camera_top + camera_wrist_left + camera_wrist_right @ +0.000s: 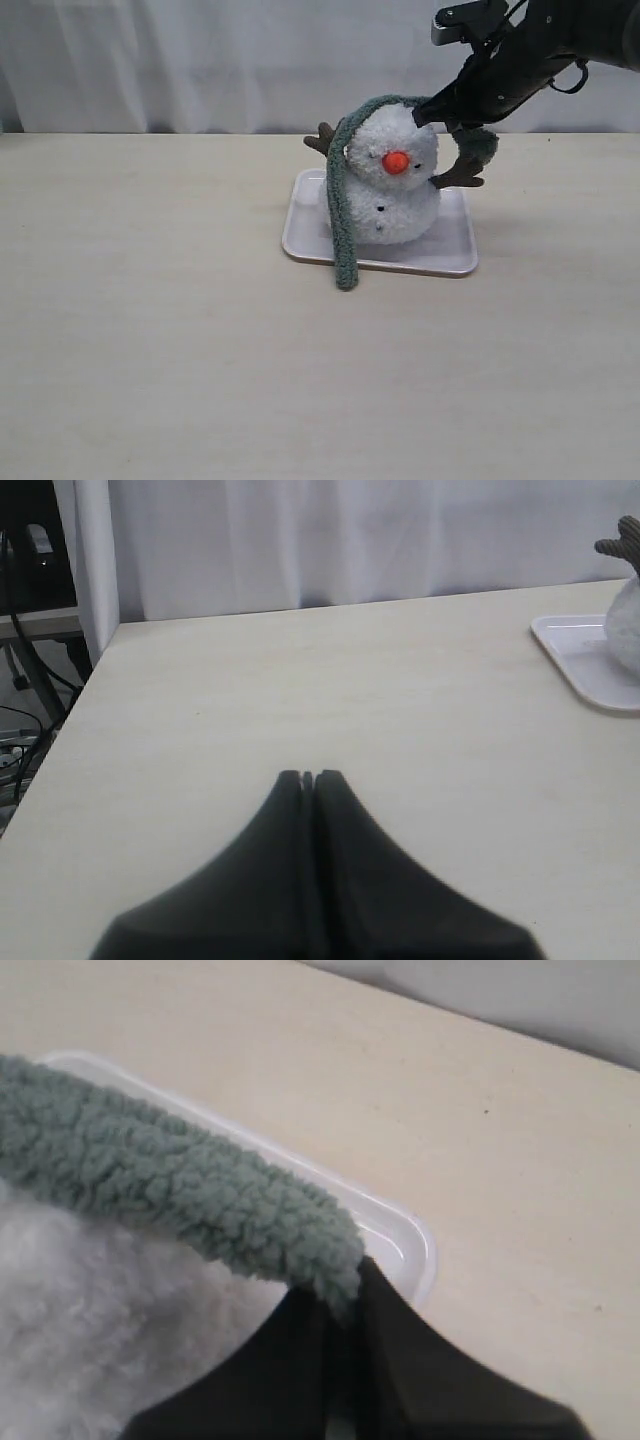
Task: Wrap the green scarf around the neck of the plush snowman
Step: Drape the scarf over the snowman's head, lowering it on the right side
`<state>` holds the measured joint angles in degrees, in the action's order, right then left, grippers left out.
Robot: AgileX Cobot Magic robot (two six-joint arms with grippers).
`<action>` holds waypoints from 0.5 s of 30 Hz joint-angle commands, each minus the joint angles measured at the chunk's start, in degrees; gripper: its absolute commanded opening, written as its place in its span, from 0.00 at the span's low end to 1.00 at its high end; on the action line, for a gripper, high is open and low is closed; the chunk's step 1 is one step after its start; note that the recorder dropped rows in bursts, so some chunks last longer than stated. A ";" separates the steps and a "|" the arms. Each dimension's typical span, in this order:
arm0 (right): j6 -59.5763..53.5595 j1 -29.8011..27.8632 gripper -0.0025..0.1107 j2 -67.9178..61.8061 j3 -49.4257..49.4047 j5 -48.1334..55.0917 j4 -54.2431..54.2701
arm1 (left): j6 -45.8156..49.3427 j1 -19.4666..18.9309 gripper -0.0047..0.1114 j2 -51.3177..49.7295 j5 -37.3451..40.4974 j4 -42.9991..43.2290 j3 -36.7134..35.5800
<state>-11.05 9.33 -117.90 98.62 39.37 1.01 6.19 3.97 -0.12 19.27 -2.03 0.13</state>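
Note:
The plush snowman (pixel 398 185) stands upright on a white tray (pixel 455 255), with an orange nose and brown twig arms. The green scarf (pixel 340 215) is draped over the back of its head; one long end hangs down the snowman's left side in the exterior view and reaches past the tray edge onto the table, the other end curls by the right twig arm. My right gripper (pixel 428 112) is at the top right of the snowman's head, shut on the green scarf (pixel 190 1190). My left gripper (pixel 308 777) is shut and empty over bare table, far from the snowman (pixel 625 630).
White curtain runs behind the table's far edge. In the left wrist view the table's corner and cables on the floor (pixel 25 680) show at one side. The tray rim (pixel 400 1230) lies well below the right gripper.

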 commanded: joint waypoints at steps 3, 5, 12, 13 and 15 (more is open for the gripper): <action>0.37 -0.42 0.06 0.13 6.30 10.90 0.77 | -0.29 -0.21 0.04 0.12 -0.69 -0.19 -0.13; 0.37 -0.42 0.06 0.13 8.22 13.87 2.30 | -0.29 -0.21 0.04 0.12 -0.69 -0.19 -0.13; 0.37 -0.42 0.06 0.13 11.24 21.72 5.60 | -0.29 -0.21 0.04 0.12 -0.69 -0.19 -0.13; 0.37 -0.42 0.06 0.03 11.24 23.31 5.60 | -0.29 -0.21 0.04 0.12 -0.69 -0.19 -0.13; 0.11 -0.42 0.06 -0.08 11.24 26.21 5.60 | -0.29 -0.21 0.04 0.12 -0.69 -0.19 -0.13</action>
<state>-10.92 9.33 -117.90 109.50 61.29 6.40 6.19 3.97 -0.12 19.27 -2.03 0.13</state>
